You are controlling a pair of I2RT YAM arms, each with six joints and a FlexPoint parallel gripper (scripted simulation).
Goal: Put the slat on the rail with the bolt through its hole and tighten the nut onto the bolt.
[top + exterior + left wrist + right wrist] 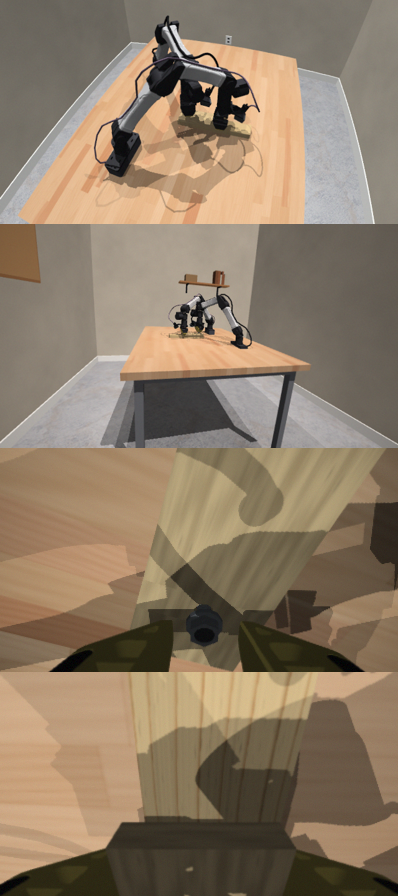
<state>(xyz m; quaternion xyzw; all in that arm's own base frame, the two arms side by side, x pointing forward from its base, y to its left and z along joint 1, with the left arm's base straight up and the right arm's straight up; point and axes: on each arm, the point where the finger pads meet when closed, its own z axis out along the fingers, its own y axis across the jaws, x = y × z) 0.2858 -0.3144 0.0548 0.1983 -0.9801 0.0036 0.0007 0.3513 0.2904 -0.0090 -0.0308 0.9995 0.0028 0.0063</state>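
The pale wooden rail (244, 129) (173, 335) (170, 707) lies on the table. The shorter wooden slat (240, 558) (200, 836) lies lengthwise on top. The dark nut (204, 617) is on the bolt, above the slat's upper face. The hole and the nut's underside are hidden, so any gap under it cannot be told. My left gripper (188, 114) (199, 331) (205, 629) is open around the nut, with a gap on each side. My right gripper (220, 127) (184, 333) (200, 854) is shut on the slat's sides near its end.
Both arms stand close together over the rail, their wrist cameras on the same side in the top view. The arm bases (121, 155) (239, 345) stand along one side of the table (270, 186) (186, 361). Loose cables hang beside the arms.
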